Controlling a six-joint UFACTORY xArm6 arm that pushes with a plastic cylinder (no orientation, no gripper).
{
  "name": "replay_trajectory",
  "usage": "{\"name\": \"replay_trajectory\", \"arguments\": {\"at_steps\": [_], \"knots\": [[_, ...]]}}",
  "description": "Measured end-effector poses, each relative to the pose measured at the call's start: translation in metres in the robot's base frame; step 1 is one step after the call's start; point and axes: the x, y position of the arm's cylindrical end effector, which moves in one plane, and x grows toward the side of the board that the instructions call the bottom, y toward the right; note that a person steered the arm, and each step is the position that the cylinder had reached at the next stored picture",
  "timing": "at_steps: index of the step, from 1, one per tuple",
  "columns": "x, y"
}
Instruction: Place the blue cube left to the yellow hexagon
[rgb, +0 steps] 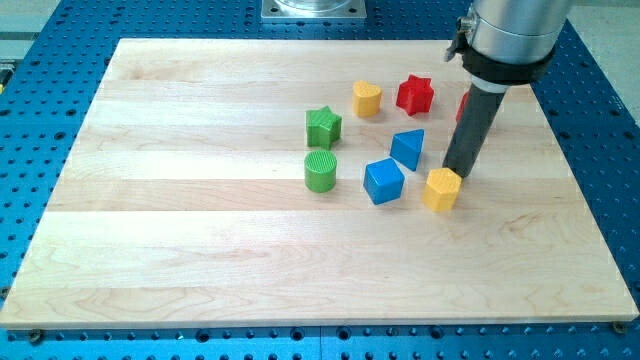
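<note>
Sitting my tip (450, 173) just beside the yellow hexagon (441, 190) at its 1 o'clock, with the blue cube (383, 181) lying near its 9 o'clock: risking knocking the hexagon away and spoiling that placing. Carrying no hand, so grasping nothing; hiding most of a red block (462, 106) at 12 o'clock, shape being unclear.

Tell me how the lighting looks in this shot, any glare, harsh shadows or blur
Camera view: lighting is even and diffuse, with no glare on the wooden board; shadows are soft and short, just a faint dark edge under the blue cube and the yellow hexagon; blocks are sharp throughout; my tip, just above the hexagon, is crisp too, without motion blur; the arm is cropped at the view's top.
</note>
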Motion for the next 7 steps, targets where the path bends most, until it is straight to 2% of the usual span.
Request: {"name": "replay_trajectory", "arguments": {"at_steps": [7], "knots": [[0.008,-0.063]]}}
